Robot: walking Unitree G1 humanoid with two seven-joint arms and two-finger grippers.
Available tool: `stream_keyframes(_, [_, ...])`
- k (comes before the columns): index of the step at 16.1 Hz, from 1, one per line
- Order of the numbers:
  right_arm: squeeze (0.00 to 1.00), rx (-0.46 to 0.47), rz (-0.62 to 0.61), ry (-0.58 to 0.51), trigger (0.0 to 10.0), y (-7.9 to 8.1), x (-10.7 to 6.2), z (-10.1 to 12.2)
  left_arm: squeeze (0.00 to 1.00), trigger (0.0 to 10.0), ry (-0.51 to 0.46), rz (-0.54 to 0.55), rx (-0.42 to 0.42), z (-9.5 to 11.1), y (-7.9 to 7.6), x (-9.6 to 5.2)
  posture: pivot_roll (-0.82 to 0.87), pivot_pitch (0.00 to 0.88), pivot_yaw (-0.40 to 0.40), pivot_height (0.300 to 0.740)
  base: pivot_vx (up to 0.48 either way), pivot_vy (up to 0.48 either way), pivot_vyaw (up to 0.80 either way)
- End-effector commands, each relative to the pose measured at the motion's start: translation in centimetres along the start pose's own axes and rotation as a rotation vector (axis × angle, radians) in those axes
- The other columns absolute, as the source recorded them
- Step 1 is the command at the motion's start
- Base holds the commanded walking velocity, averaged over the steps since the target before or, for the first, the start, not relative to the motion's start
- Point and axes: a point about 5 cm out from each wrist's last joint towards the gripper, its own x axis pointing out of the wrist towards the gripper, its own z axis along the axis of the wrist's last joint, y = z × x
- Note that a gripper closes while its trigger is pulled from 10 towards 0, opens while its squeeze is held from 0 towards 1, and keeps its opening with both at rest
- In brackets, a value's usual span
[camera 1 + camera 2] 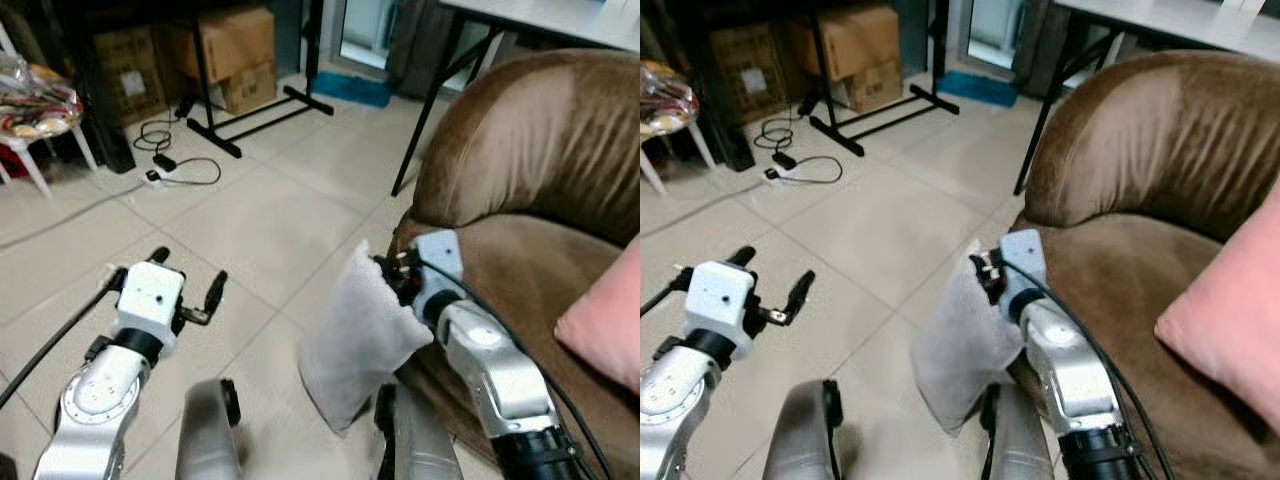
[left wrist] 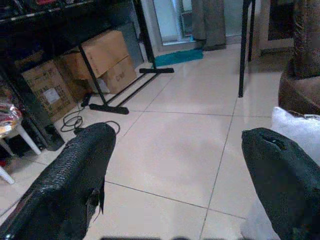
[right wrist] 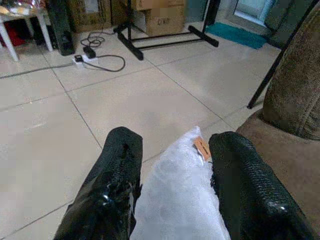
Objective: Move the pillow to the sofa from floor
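Observation:
A white pillow (image 1: 360,335) hangs upright off the tiled floor beside the brown sofa's (image 1: 540,160) front edge. My right gripper (image 1: 392,272) is shut on its top corner. In the right wrist view both black fingers (image 3: 119,165) press the pillow (image 3: 180,200) between them, an orange tag showing at its tip. My left gripper (image 1: 188,282) is held out over the floor to the left, open and holding nothing. Its fingers (image 2: 75,170) stand wide apart in the left wrist view, where the pillow's edge (image 2: 300,130) appears at one side.
A pink cushion (image 1: 605,325) lies on the sofa seat. A black-legged table (image 1: 440,90) stands behind the sofa. Cardboard boxes (image 1: 235,50), a black stand and a power strip with cables (image 1: 165,170) are at the back left, beside a white stool (image 1: 35,115).

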Motion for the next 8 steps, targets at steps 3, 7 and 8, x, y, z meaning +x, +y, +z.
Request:
stream_keyframes(3, [0.00, 0.018, -0.012, -0.035, 10.0, -0.7, 0.2, 0.8, 0.00, 10.0, 0.010, -0.007, 0.009, -0.2, -0.2, 0.2, -0.08, 0.000, -0.075, 0.485, 0.000, 0.000, 0.00])
stream_keyframes(7, [0.00, 0.027, -0.010, -0.039, 10.0, -1.6, 1.1, 1.5, 0.00, 10.0, 0.020, -0.059, 0.019, -0.3, -0.3, 0.3, -0.10, 0.000, -0.062, 0.440, 0.000, 0.000, 0.00])
stream_keyframes(8, [0.00, 0.027, -0.011, -0.039, 10.0, -1.7, 1.2, 1.6, 0.00, 10.0, 0.020, -0.065, 0.021, -0.4, -0.3, 0.3, -0.10, 0.000, -0.064, 0.435, 0.000, 0.000, 0.00])
